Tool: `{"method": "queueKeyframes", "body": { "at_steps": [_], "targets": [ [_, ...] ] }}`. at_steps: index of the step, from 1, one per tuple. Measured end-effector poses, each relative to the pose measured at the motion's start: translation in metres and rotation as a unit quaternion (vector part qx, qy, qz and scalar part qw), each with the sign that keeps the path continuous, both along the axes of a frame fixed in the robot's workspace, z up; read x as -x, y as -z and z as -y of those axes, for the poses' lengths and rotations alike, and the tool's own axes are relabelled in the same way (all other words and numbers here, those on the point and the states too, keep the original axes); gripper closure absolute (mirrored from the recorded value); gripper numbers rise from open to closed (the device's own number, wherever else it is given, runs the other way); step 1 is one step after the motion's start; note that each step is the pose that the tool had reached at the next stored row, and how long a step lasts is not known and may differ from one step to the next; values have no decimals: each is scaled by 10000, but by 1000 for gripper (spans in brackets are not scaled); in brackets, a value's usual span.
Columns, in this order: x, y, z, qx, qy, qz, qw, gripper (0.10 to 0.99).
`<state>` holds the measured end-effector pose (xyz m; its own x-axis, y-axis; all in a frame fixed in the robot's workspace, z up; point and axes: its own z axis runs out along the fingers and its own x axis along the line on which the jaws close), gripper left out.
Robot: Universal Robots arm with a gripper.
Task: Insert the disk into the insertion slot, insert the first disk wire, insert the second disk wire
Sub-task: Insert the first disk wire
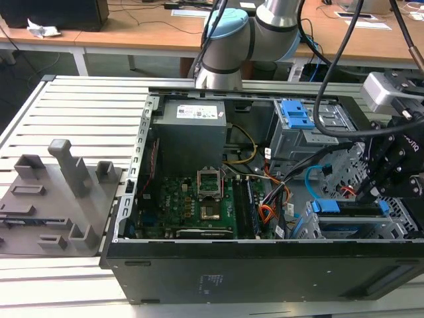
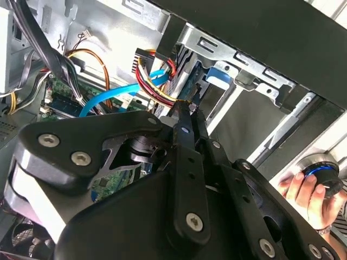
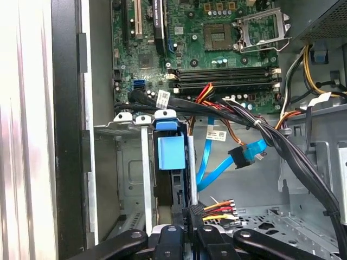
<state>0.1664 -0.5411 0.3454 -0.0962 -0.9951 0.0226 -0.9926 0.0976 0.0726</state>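
Here, inside the open computer case (image 1: 265, 275) on the desk (image 1: 79, 106), the disk (image 3: 172, 154) sits in the insertion slot (image 3: 130, 179). The hand (image 3: 191, 215) is clenched on the black plug of the red-yellow-black wire (image 3: 219, 208), just beside the disk. A blue wire (image 3: 205, 165) hangs loose nearby.

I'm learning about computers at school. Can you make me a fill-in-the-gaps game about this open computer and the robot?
1. The motherboard inside the computer case is ____ in colour.
2. The disk sits in the insertion slot in a bright ____ carrier.
3. The gripper is nearest to a bundle of red, yellow and ____ wires.
4. In the second wrist view a person's ____ touches a round knob.
Missing words: green, blue, black, hand.
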Motion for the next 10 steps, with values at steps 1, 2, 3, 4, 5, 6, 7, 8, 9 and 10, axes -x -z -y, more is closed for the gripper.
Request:
{"method": "queueKeyframes", "body": {
  "at_steps": [1, 2, 3, 4, 5, 6, 7, 8, 9, 10],
  "targets": [
    [-8, 7, 1, 0, 0, -1, 10000, 925],
    [-15, 12, 2, -1, 0, -2, 10000, 925],
    [-17, 11, 5, -1, 1, -2, 10000, 925],
    [-18, 11, 7, 0, 1, -2, 10000, 925],
    [-21, 11, 8, -1, 0, -2, 10000, 925],
    [-27, 11, 9, -2, -1, -1, 10000, 925],
    [-28, 11, 10, -6, -2, -1, 10000, 925],
    [-28, 9, 10, -10, -6, -1, 10000, 925],
    [-28, 3, 10, -18, -16, -2, 10000, 925],
    [-29, -3, 10, -18, -22, -1, 10000, 925]
  ]
}}
